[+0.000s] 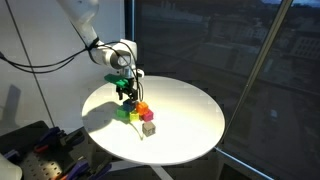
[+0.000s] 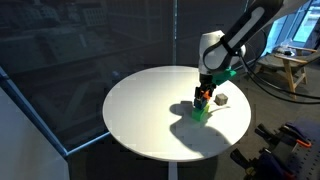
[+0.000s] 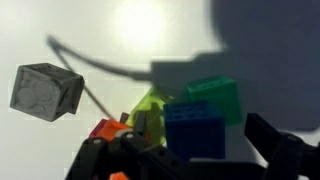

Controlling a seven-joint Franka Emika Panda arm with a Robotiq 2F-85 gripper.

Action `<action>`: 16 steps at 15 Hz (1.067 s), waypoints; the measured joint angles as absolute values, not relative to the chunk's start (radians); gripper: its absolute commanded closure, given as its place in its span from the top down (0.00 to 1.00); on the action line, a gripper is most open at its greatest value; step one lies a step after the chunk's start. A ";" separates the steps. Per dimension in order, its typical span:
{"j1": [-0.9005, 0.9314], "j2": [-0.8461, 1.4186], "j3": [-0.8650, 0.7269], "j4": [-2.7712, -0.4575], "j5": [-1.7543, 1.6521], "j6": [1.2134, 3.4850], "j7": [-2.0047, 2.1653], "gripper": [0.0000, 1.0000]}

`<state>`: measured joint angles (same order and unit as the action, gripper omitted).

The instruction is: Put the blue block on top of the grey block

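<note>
A: Right, pincer (image 3: 185, 158) first. State?

B: Released. In the wrist view two dark fingers (image 3: 283, 150) enter from the lower edge of the frame. They stand wide apart with nothing clamped between them.

A: Blue block (image 3: 195, 130)?

B: Lower centre of the wrist view, in the gap between the fingers, sitting on top of the green and yellow blocks. Cannot tell whether either finger touches it.

A: What is around it?

B: A tight cluster. The green block (image 3: 218, 98) is directly above it in the frame, toward the upper right, and looks to be touching it. The yellow block (image 3: 150, 110) shows from under its left side. An orange block (image 3: 108, 128) is further left and lower, partly behind the left-hand finger.

A: Grey block (image 3: 45, 90)?

B: Left edge of the wrist view at mid height, turned at an angle. Bare table shows between it and the cluster, and it lies well outside the span of the pincer.

A: And from outside?

B: Both exterior views show the round white table (image 1: 190, 110). In an exterior view the pincer (image 1: 127, 88) hangs low over the cluster, left of the table's centre, and the grey block (image 1: 149, 127) is at the cluster's lower right end. In an exterior view the grey block (image 2: 221, 99) lies right of the pincer (image 2: 205, 90). The blue block is small and shadowed but can be picked out in both.
</note>
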<state>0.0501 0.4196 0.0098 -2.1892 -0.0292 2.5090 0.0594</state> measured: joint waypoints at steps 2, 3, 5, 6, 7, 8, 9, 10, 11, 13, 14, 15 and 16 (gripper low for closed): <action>0.050 0.425 0.010 -2.188 -0.029 2.510 0.059 1.00; 0.050 0.428 0.010 -2.186 -0.029 2.510 0.059 1.00; 0.050 0.437 0.010 -2.182 -0.029 2.510 0.059 1.00; 0.050 0.441 0.010 -2.178 -0.029 2.510 0.059 1.00; 0.050 0.446 0.010 -2.174 -0.029 2.510 0.059 1.00; 0.050 0.450 0.010 -2.170 -0.029 2.510 0.059 1.00; 0.050 0.454 0.010 -2.167 -0.029 2.510 0.059 1.00; 0.050 0.457 0.009 -2.164 -0.029 2.510 0.059 0.75; 0.050 0.460 0.009 -2.161 -0.029 2.510 0.059 0.73; 0.050 0.468 0.009 -2.155 -0.029 2.510 0.059 0.56; 0.050 0.471 0.009 -2.152 -0.029 2.510 0.059 0.49; 0.050 0.475 0.009 -2.149 -0.030 2.510 0.059 0.41; 0.050 0.478 0.009 -2.148 -0.030 2.510 0.059 0.34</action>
<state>0.0502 0.4784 0.0089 -2.1476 -0.0303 2.5099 0.0593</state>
